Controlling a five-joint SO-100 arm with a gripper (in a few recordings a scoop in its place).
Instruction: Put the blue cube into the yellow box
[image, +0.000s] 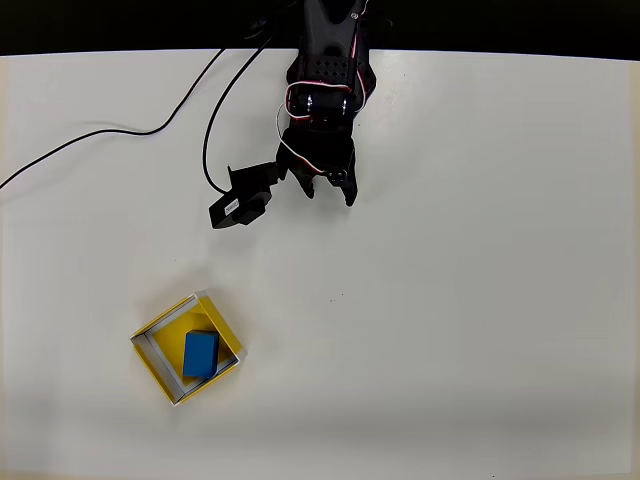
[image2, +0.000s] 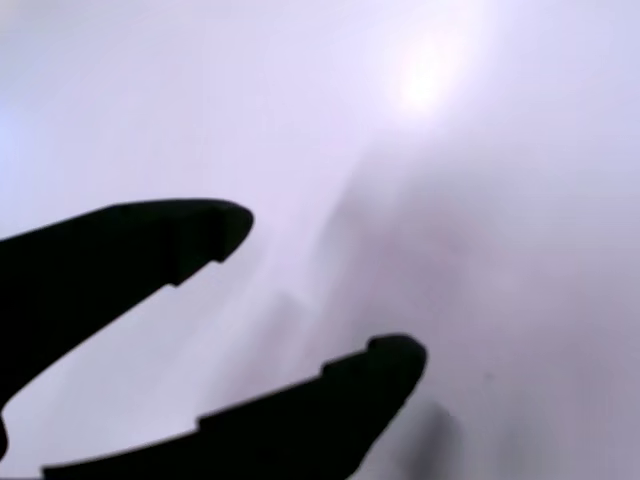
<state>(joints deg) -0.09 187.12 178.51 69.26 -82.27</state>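
Observation:
The blue cube (image: 200, 354) lies inside the yellow box (image: 157, 362), a shallow tray with pale walls at the lower left of the overhead view. My black gripper (image: 328, 194) hangs near the table's far edge, well up and to the right of the box, and holds nothing. In the wrist view the gripper (image2: 320, 290) stands open, its two dark fingers (image2: 150, 240) apart over bare white table.
A small black cabled module (image: 240, 200) sticks out to the left of the gripper, with black cables (image: 120, 130) running across the table's upper left. The white table (image: 450, 300) spreads wide to the right and below the arm.

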